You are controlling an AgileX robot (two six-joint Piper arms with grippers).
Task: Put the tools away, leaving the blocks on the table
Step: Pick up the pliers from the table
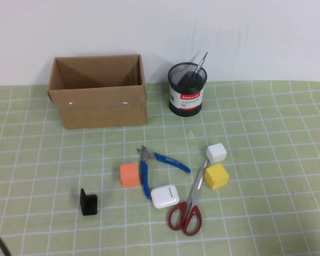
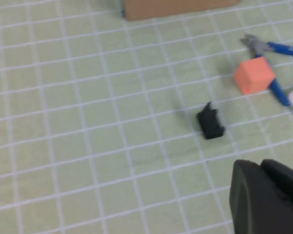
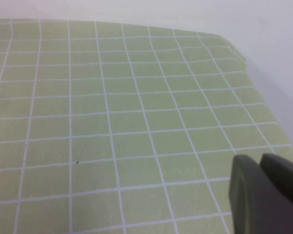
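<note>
On the green grid table (image 1: 277, 122) lie blue-handled pliers (image 1: 156, 164) and red-handled scissors (image 1: 188, 209). A black-handled screwdriver (image 1: 195, 73) stands in the black mesh cup (image 1: 187, 89). The orange block (image 1: 130, 174) sits just left of the pliers; the white block (image 1: 216, 152) and yellow block (image 1: 216, 176) sit by the scissors' blades. Neither gripper shows in the high view. My left gripper (image 2: 260, 165) is shut and empty, hovering short of the orange block (image 2: 254, 75) and pliers (image 2: 275, 48). My right gripper (image 3: 260, 161) is shut and empty over bare mat.
An open cardboard box (image 1: 98, 98) stands at the back left, beside the mesh cup. A white rounded case (image 1: 165, 196) lies between pliers and scissors. A small black bracket (image 1: 88, 202) sits front left, also seen as the bracket (image 2: 212, 122). The table's edge (image 3: 244, 63) is near the right gripper.
</note>
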